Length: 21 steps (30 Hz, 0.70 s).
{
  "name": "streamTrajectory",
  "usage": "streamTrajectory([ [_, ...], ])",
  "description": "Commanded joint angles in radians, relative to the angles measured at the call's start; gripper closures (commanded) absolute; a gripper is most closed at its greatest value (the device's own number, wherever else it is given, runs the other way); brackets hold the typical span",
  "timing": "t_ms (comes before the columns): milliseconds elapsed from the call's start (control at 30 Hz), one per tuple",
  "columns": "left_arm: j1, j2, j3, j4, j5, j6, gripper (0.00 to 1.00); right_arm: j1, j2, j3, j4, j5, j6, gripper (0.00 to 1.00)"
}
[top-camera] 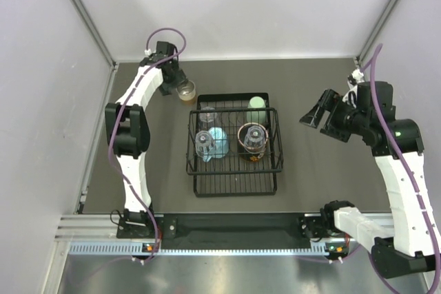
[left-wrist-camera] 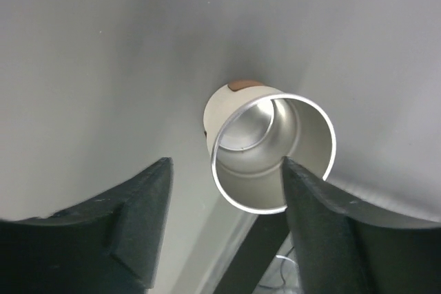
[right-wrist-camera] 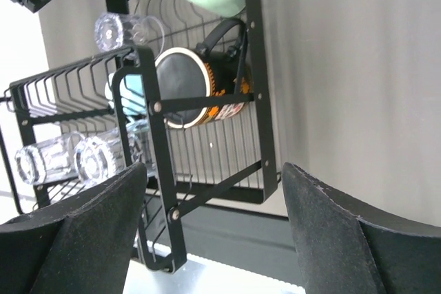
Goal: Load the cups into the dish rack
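Straddling the tan cup's rim, left end effector (left-wrist-camera: 226, 166) gapes; right end effector (right-wrist-camera: 213, 169) gapes too.

Free to pass over the bare table (top-camera: 306, 166) right of the dish rack (top-camera: 234, 192), up to the right edge, except below the right gripper (top-camera: 311, 109) hanging there. Free also along the near edge, between rack and arm bases (top-camera: 138, 222). Inside the rack, blocked in the far half by green tumbler (top-camera: 257, 109), dark cup (top-camera: 252, 137), blue mug (top-camera: 218, 140) and clear glasses (top-camera: 204, 144); open from above in the near half. Crowded near the far-left corner: tan cup (top-camera: 186, 91), with fingers of the left gripper (top-camera: 180, 86) on both sides of its rim.
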Motion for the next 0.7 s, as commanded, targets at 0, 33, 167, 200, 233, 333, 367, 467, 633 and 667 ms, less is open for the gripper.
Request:
streamTrajectory([
  [0,0.001,0.023,0.025,0.046,-0.022,-0.016,0.33,-0.020,0.011,0.055,-0.024,0.035,-0.033,0.21],
  [33,0.001,0.028,0.024,0.045,-0.022,-0.017,0.35,-0.020,0.011,0.065,-0.035,0.040,-0.038,0.21],
  [167,0.001,0.046,0.010,0.048,-0.008,-0.023,0.47,-0.022,0.000,0.058,-0.049,0.061,-0.038,0.19],
  [200,0.001,0.049,0.007,0.050,-0.006,-0.020,0.50,-0.022,0.000,0.044,-0.047,0.063,-0.038,0.16],
  [233,0.001,0.054,0.007,0.050,-0.003,-0.017,0.52,-0.022,0.002,0.038,-0.047,0.060,-0.038,0.14],
  [333,0.001,0.058,0.010,0.053,0.011,-0.014,0.63,-0.022,0.008,0.030,-0.053,0.070,-0.024,0.00],
  [367,0.001,0.058,0.011,0.053,0.014,-0.014,0.67,-0.022,0.013,0.038,-0.058,0.087,-0.012,0.00],
  [467,0.001,0.052,0.019,0.057,0.024,-0.011,0.78,-0.022,0.026,0.070,-0.090,0.130,0.011,0.00],
  [633,-0.001,0.044,0.056,0.050,0.043,0.007,1.00,-0.022,0.025,0.088,-0.135,0.237,0.042,0.00],
  [667,0.001,0.043,0.077,0.042,0.044,0.012,1.00,-0.023,0.036,0.107,-0.153,0.260,0.033,0.00],
])
